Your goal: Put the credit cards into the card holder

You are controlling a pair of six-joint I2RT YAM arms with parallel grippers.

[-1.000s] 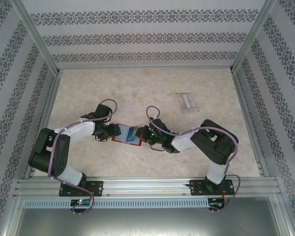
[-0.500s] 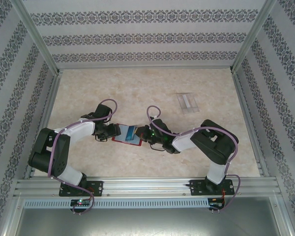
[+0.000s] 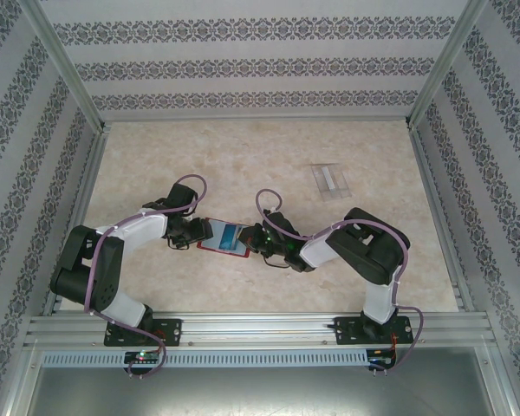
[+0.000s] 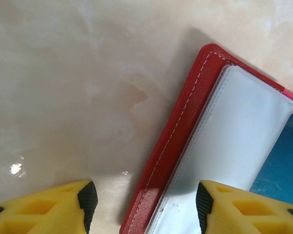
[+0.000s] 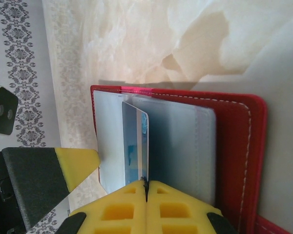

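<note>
The red card holder (image 3: 217, 246) lies open on the table between the two arms, its bluish-grey pockets facing up. My left gripper (image 4: 144, 202) is open and straddles the holder's left red edge (image 4: 178, 131): one finger is over the table, the other over the inner pocket. My right gripper (image 5: 146, 184) is shut on a bluish credit card (image 5: 136, 141), held on edge with its far end down in the holder's pockets (image 5: 185, 146). From above, this card (image 3: 231, 234) sits over the holder's middle. A clear plastic case with a white strip lies flat at the back right.
Patterned walls and metal posts enclose the marbled table (image 3: 156, 165). The arm bases are bolted to the front rail (image 3: 260, 328). Bare table surface stretches behind and to both sides of the holder.
The right arm's elbow has swung a little to the left, lowering the card slightly. The left gripper has stayed where it was.
</note>
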